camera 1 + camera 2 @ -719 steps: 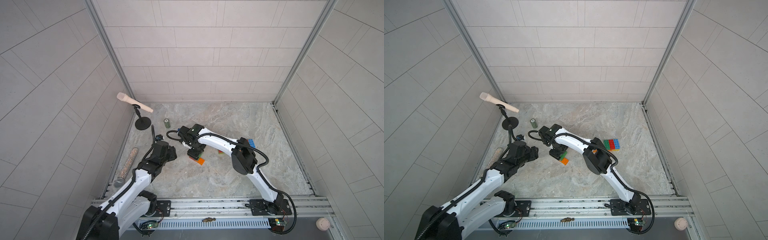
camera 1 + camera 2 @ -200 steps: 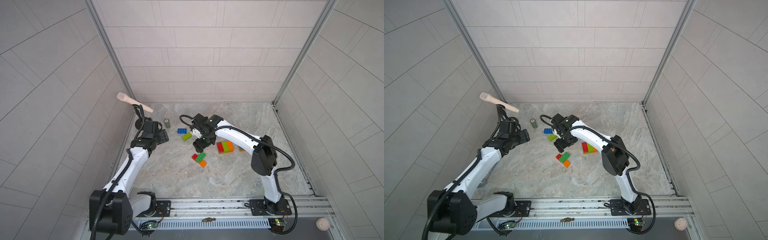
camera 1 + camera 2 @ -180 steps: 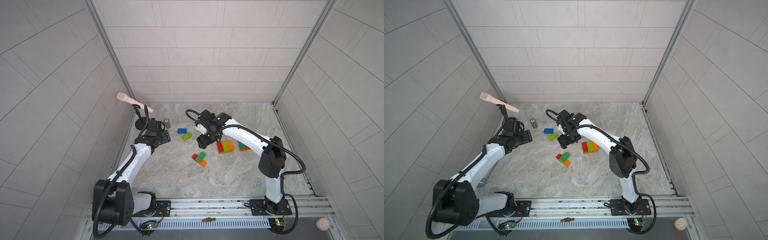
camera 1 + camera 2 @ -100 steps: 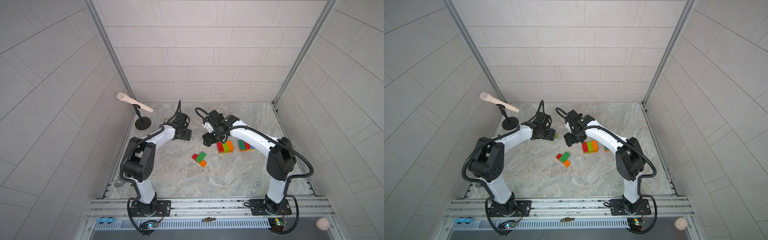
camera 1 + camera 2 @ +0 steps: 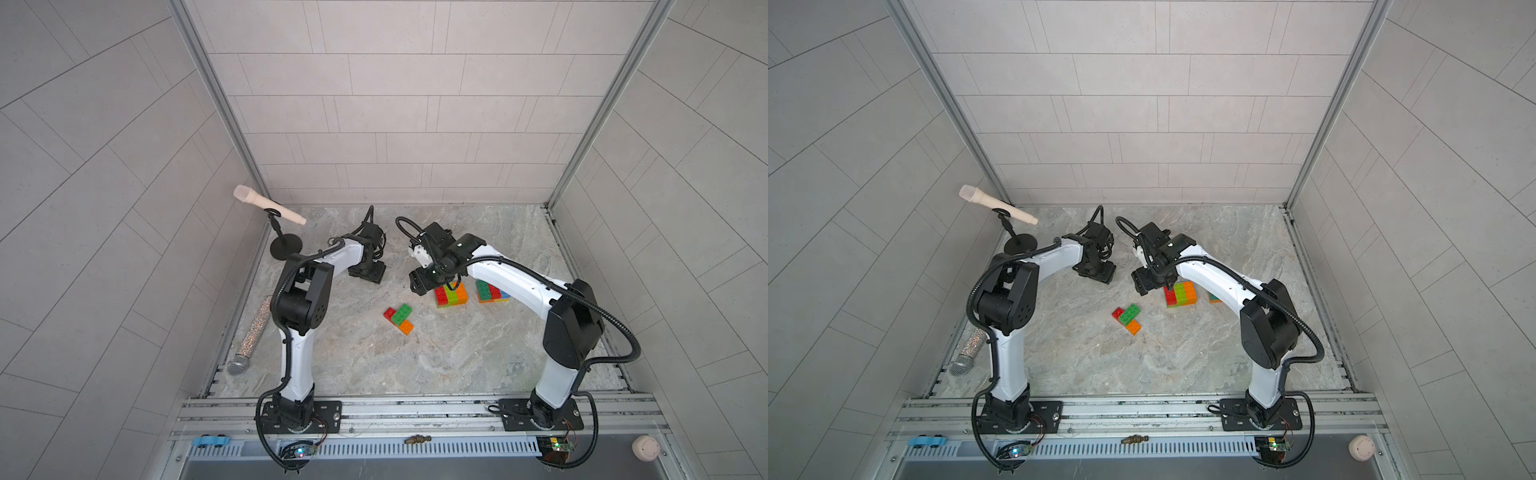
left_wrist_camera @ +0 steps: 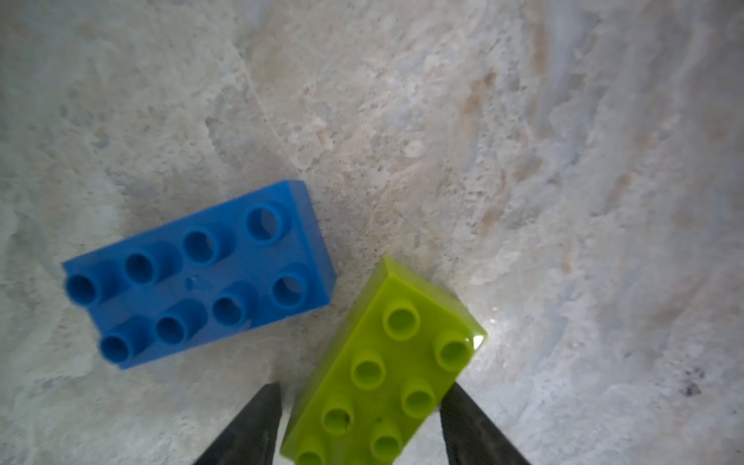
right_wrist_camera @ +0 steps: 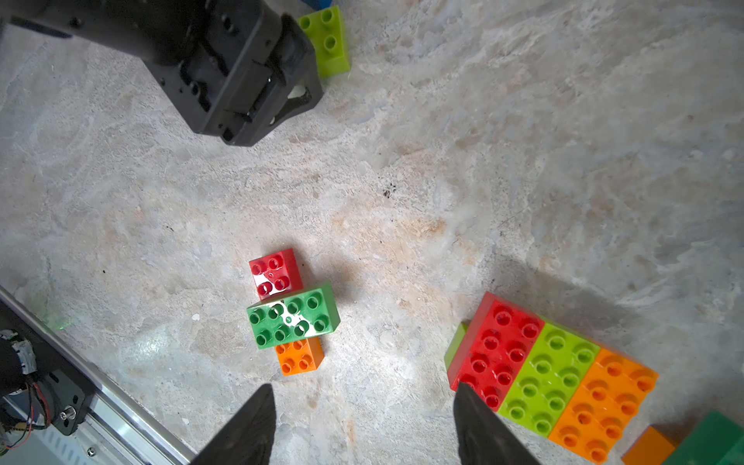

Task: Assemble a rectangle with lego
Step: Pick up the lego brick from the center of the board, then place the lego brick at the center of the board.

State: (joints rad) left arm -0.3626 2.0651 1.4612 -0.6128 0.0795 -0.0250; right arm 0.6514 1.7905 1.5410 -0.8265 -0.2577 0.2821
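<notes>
Straddling the lime brick [image 6: 382, 370], the left pincer [image 6: 364, 392] stands part-spread. One of its fingers [image 6: 467, 426] meets the brick's long side and the opposite one is a sliver clear, so the brick is not yet clamped. It lies flat on the tabletop [image 6: 523, 161], studs up, and the blue brick [image 6: 201, 273] lies just beside it at an angle, not touching.

The right pincer [image 7: 362, 392] is spread wide and empty. One tip overlaps the red end of the red, lime and orange slab [image 7: 551, 374]; I cannot tell whether they touch. The small stack [image 7: 294, 314] of red, dark green and orange lies near, apart from the slab.

In both top views the left arm [image 5: 299, 291] rises from its base, bends at a raised elbow and reaches toward the back of the tabletop, wrist pointing down. The right arm [image 5: 511, 278] arches inward the same way, its wrist down beside the slab.
</notes>
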